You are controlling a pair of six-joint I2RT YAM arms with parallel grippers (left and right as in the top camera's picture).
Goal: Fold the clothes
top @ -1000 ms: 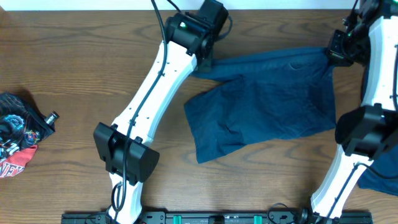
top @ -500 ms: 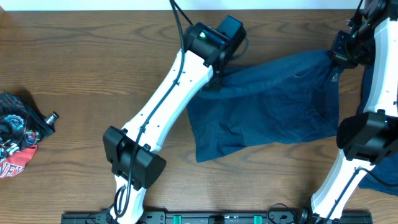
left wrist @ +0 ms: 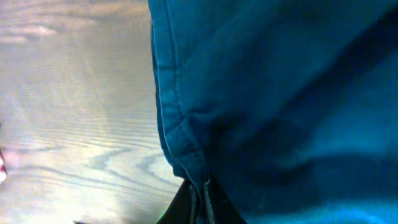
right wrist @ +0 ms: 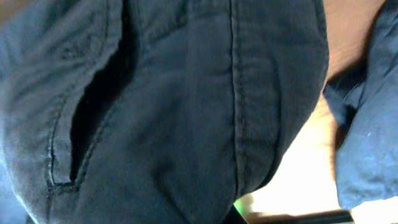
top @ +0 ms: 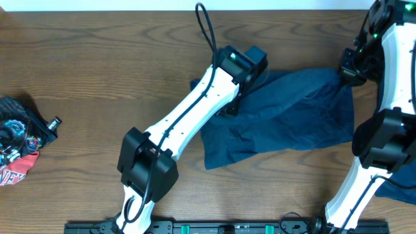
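Note:
A dark navy pair of shorts (top: pixel 292 114) lies crumpled on the wooden table, right of centre. My left gripper (top: pixel 233 101) is shut on its hemmed left edge and holds it over the cloth. In the left wrist view the closed jaws (left wrist: pixel 202 202) pinch the hem of the shorts (left wrist: pixel 280 93). My right gripper (top: pixel 346 68) holds the shorts' upper right corner, which is lifted. The right wrist view is filled by the fabric (right wrist: pixel 186 112), showing a pocket slit and seams. The fabric hides the jaws there.
A second navy garment (top: pixel 398 185) lies at the right table edge by the right arm's base and also shows in the right wrist view (right wrist: pixel 373 124). A colourful printed bundle (top: pixel 16 146) sits at the far left. The left arm stretches diagonally across the table's middle.
My left gripper has moved toward the front and slightly right, carrying the shorts' left edge over the rest of the cloth. The right gripper has stayed almost in place.

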